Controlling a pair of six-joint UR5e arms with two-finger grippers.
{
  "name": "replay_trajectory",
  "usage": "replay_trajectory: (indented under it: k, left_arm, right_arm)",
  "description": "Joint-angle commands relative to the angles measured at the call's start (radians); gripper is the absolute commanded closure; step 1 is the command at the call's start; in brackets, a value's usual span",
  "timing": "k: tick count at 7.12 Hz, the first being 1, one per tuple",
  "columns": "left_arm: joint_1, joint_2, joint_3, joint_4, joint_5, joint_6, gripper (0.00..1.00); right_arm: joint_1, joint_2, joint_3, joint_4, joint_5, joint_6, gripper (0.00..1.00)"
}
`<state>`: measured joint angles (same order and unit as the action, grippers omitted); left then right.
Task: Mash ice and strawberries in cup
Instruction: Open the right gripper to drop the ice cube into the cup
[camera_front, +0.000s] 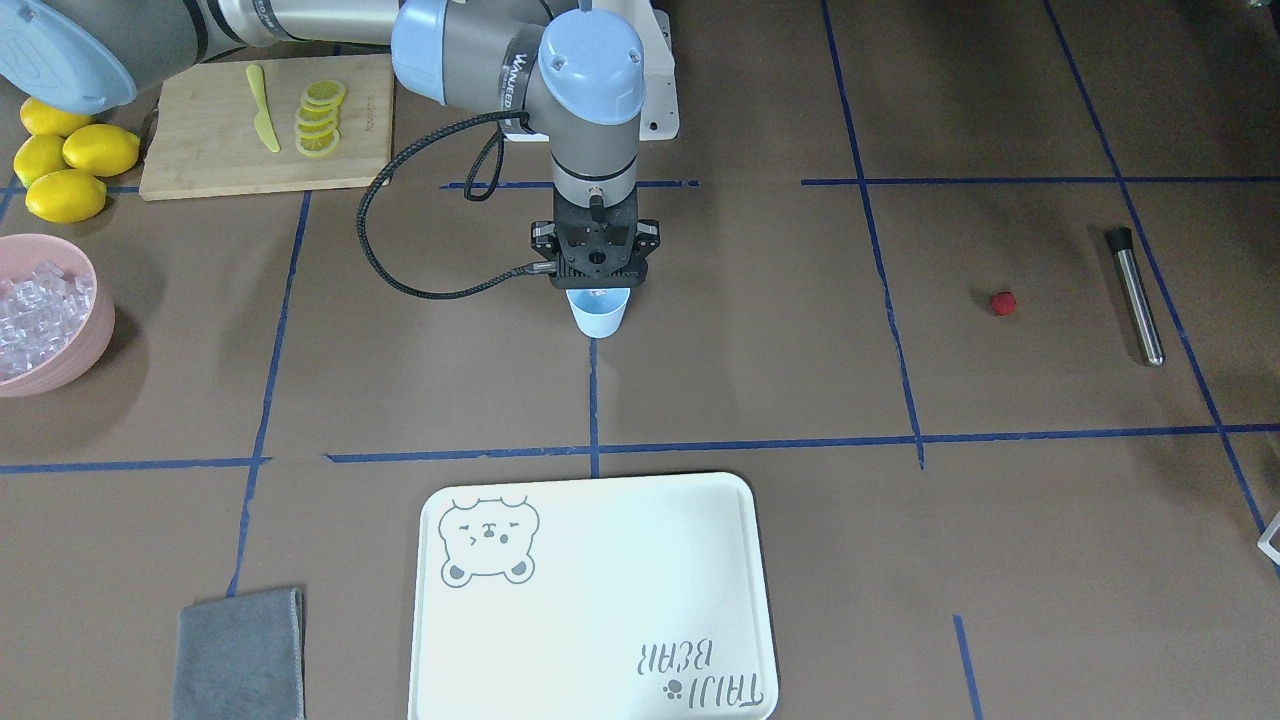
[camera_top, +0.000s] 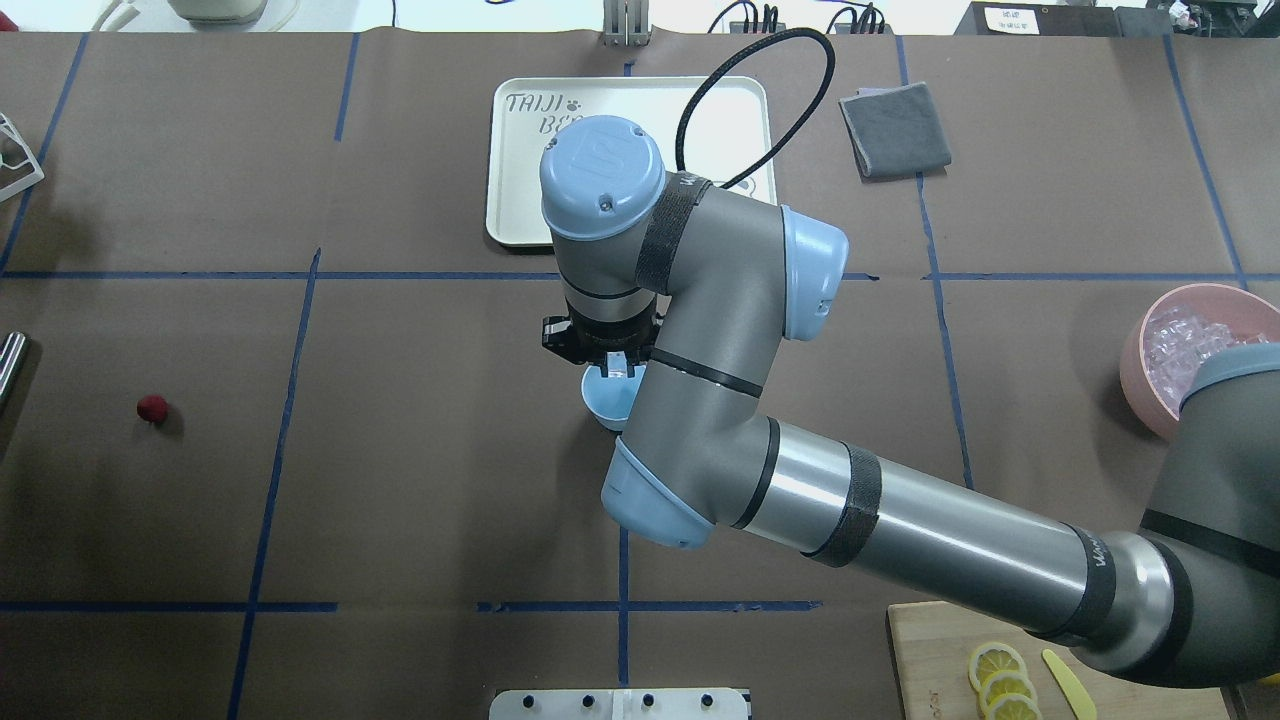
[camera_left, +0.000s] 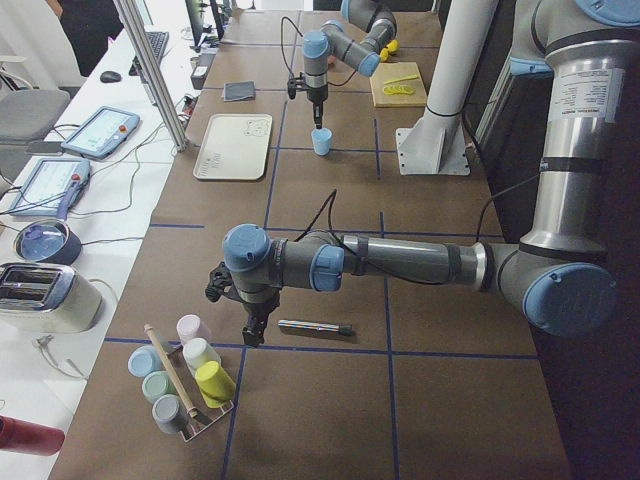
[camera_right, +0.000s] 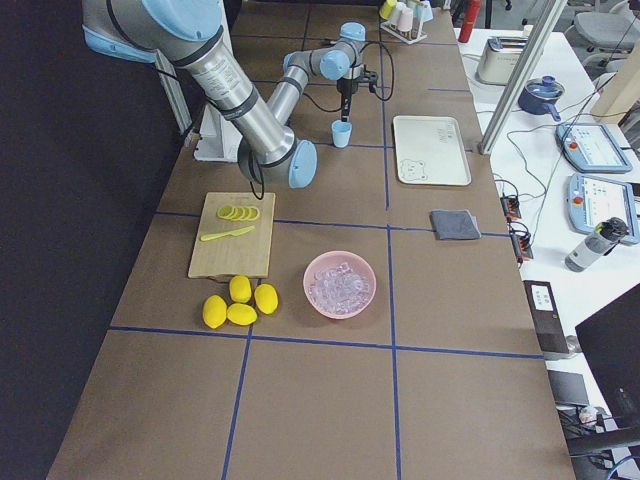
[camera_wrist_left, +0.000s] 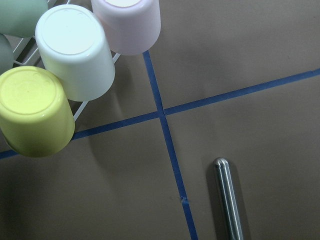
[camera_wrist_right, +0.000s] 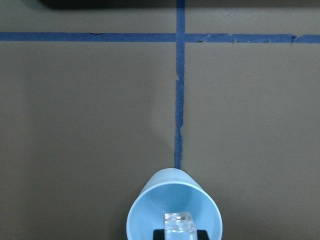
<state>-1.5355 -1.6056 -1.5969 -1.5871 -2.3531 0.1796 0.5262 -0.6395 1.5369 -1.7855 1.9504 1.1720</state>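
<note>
The pale blue cup (camera_front: 598, 313) stands upright at the middle of the table. My right gripper (camera_front: 597, 290) hangs straight down over its mouth, shut on a clear cube of ice (camera_wrist_right: 178, 222) at the rim of the cup (camera_wrist_right: 173, 210). More ice (camera_front: 40, 305) fills the pink bowl (camera_front: 95, 330). One red strawberry (camera_front: 1002, 303) lies alone on the table, far from the cup. My left gripper (camera_left: 250, 335) hovers low beside a steel rod (camera_left: 313, 326); I cannot tell whether it is open or shut.
A white bear tray (camera_front: 600, 600) and a grey cloth (camera_front: 240, 655) lie beyond the cup. A cutting board (camera_front: 200, 150) carries lemon slices and a yellow knife, with whole lemons (camera_front: 65, 165) beside it. A rack of coloured cups (camera_wrist_left: 75, 55) stands near the left gripper.
</note>
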Motion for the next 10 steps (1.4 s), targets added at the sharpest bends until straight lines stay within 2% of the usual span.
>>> replay_trajectory:
  k: [1,2,4,8,9,10]
  left_arm:
    - [0.0,0.0,0.0,-0.001,0.0,0.0,0.0]
    - [0.0,0.0,0.0,-0.001,0.0,-0.002,0.0]
    - [0.0,0.0,0.0,0.001,0.0,-0.002,0.0]
    - [0.0,0.0,0.0,0.001,0.0,0.0,0.0]
    - [-0.002,0.0,0.002,-0.001,0.0,0.001,0.0]
    - [-0.002,0.0,0.002,-0.001,0.0,0.001,0.0]
  right_arm:
    - [0.0,0.0,0.003,0.0,0.001,0.0,0.48]
    - [0.0,-0.002,0.003,0.001,0.001,0.0,0.46]
    - [0.0,0.0,0.006,0.002,0.001,0.001,0.02]
    - [0.002,0.006,0.021,0.002,0.001,0.035,0.01]
    - [0.012,-0.006,0.072,-0.002,0.002,0.035,0.01]
    - [0.041,-0.078,0.204,-0.056,0.005,0.02,0.01]
